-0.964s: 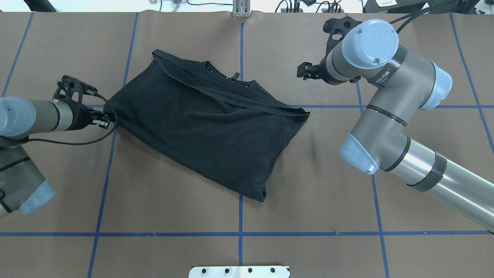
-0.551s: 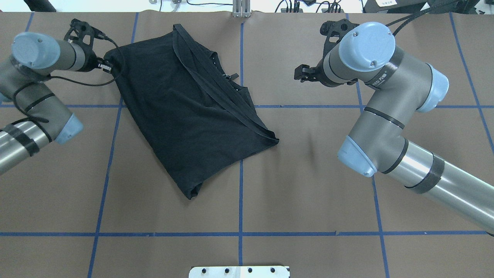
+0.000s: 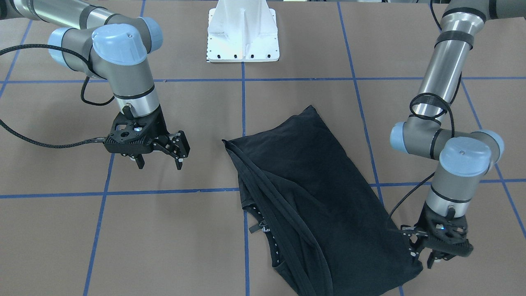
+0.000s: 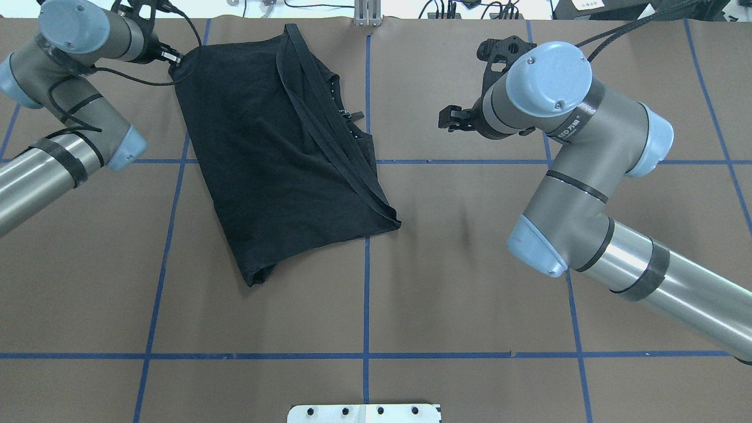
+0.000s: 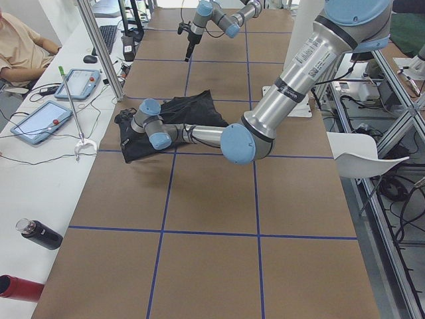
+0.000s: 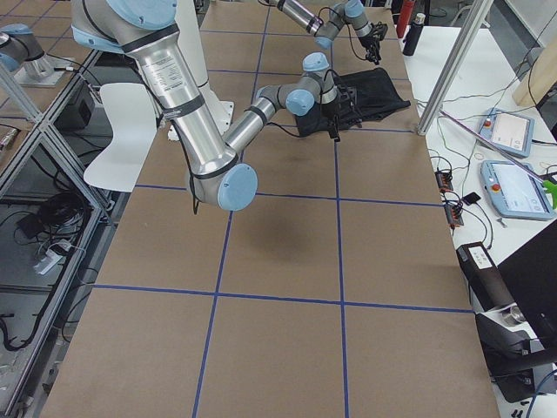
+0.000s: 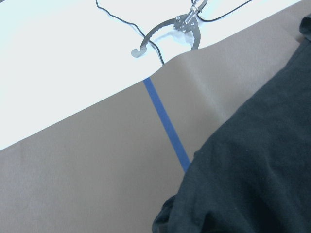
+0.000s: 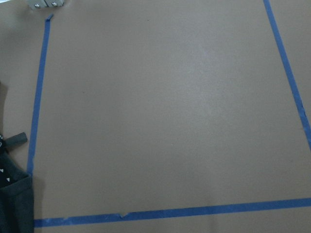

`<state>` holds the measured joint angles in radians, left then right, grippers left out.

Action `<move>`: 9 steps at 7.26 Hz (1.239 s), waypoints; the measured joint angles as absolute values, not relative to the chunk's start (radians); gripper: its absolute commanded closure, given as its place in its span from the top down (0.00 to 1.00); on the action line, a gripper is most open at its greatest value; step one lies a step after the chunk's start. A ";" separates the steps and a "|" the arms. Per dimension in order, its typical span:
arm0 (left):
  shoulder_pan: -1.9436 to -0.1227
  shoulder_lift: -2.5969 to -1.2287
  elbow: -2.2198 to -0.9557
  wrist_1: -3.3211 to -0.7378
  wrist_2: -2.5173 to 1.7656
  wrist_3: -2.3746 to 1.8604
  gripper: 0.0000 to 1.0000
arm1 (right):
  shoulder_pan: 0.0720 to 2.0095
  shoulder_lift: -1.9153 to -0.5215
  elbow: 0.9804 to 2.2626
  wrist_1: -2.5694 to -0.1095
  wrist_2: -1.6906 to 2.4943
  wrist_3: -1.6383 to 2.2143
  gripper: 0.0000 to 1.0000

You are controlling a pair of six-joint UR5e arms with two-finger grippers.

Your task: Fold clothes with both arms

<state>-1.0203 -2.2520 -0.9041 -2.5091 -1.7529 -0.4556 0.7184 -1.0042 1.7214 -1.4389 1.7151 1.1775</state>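
One limp, matte black T-shirt [image 4: 276,158], folded into a slanted oblong, is laid on the brown paper surface [image 4: 470,294], toward 11 o'clock in the overhead view. Its 11 o'clock corner is pinched by the left end effector [image 4: 172,58]. The right end effector [image 4: 447,119] is spread and empty, apart at 2 o'clock.

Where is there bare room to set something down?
Bare brown paper-covered table lies between the black T-shirt and the white base plate, and between shirt and open right gripper. Crowded: the far-left corner, where the left gripper pinches the shirt.
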 measured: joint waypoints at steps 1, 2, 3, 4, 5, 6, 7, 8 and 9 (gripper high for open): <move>-1.057 -2.230 -0.915 -2.526 -1.790 -0.405 1.00 | 0.709 -0.979 1.698 -1.439 1.709 1.197 1.00; -1.087 -2.182 -0.962 -2.534 -1.827 -0.362 1.00 | 0.700 -0.917 1.630 -1.427 1.691 1.234 0.99; -1.100 -2.125 -1.031 -2.536 -1.846 -0.345 1.00 | 0.687 -0.834 1.512 -1.375 1.671 1.296 0.98; -1.105 -2.090 -1.076 -2.538 -1.853 -0.342 1.00 | 0.670 -0.764 1.383 -1.288 1.652 1.359 0.97; -1.107 -2.074 -1.095 -2.539 -1.855 -0.344 1.00 | 0.647 -0.708 1.273 -1.206 1.626 1.419 0.95; -1.107 -2.068 -1.103 -2.540 -1.856 -0.348 1.00 | 0.620 -0.672 1.203 -1.154 1.598 1.472 0.87; -1.107 -2.066 -1.104 -2.540 -1.856 -0.355 1.00 | 0.593 -0.658 1.169 -1.129 1.573 1.515 0.79; -1.107 -2.065 -1.105 -2.541 -1.856 -0.360 1.00 | 0.571 -0.653 1.151 -1.119 1.554 1.545 0.78; -1.107 -2.065 -1.105 -2.541 -1.856 -0.362 1.00 | 0.554 -0.652 1.138 -1.115 1.543 1.560 0.78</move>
